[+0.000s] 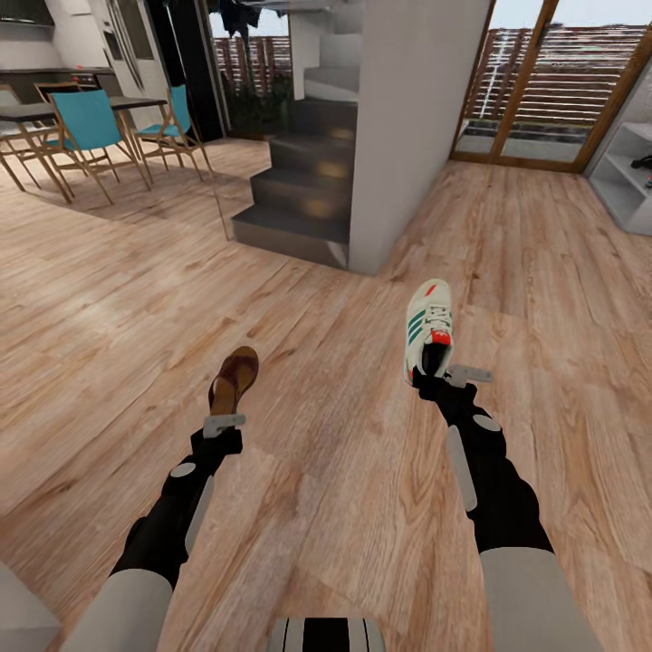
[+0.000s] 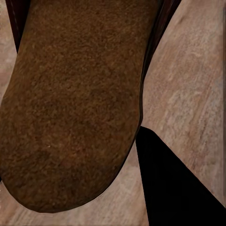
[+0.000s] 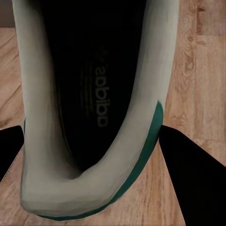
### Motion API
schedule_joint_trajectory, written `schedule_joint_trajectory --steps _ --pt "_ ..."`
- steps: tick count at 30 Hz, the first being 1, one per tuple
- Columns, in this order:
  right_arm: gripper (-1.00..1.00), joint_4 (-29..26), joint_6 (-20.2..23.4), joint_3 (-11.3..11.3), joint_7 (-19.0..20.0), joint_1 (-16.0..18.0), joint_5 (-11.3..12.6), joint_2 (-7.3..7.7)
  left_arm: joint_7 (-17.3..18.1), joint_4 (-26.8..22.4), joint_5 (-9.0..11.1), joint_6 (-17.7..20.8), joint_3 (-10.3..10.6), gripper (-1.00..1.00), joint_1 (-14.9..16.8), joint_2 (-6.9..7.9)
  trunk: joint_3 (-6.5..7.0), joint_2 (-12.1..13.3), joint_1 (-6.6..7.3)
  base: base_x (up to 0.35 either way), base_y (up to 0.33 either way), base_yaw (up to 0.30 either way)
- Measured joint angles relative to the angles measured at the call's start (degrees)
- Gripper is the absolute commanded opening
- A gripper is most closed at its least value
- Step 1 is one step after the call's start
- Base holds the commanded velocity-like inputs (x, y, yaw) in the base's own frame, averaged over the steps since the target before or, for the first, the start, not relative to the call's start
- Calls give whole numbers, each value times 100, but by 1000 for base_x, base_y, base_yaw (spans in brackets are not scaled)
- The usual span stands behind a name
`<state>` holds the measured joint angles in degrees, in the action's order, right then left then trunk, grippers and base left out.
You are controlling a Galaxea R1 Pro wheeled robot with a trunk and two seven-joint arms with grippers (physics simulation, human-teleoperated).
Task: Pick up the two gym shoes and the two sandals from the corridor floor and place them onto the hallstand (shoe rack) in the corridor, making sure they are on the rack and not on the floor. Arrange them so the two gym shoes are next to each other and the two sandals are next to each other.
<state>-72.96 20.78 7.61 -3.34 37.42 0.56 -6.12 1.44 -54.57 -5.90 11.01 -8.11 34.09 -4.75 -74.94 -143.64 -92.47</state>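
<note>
We carry one shoe in each arm. Our left gripper (image 1: 224,418) grasps a sandal (image 1: 234,378) by its heel end, so the sandal reaches forward from the jaws over the floor (image 1: 118,299). In the left wrist view its brown footbed (image 2: 75,99) lies right ahead of the jaws, with one dark finger (image 2: 174,183) beside it. Our right gripper (image 1: 442,376) is clenched on the heel of a sneaker (image 1: 427,328), whose toe points away from the jaws. The right wrist view looks into the sneaker's opening (image 3: 89,94), a finger (image 3: 193,179) on either side of the heel. We judge that holding each by the heel leaves the toe free to go onto a shelf first. The rack (image 1: 627,177) stands well ahead of the right jaws and off to their right, with a dark thing on one shelf; we cannot tell what it is.
</note>
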Motion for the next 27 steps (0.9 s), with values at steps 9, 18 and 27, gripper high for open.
schedule_joint_trajectory --steps 9,18,27 --pt "-100 0 0 0 0 0 0 0 -1 0 0 0 2 -100 0 -2 285 12 23 0 0 0" --pt "-100 0 0 0 0 0 -2 0 -2 0 0 0 2 -100 0 -2 570 24 46 0 0 0" --pt "-100 1 0 0 0 -1 -1 0 -1 1 -7 0 2 -100 -1 -2 745 30 56 0 0 0"
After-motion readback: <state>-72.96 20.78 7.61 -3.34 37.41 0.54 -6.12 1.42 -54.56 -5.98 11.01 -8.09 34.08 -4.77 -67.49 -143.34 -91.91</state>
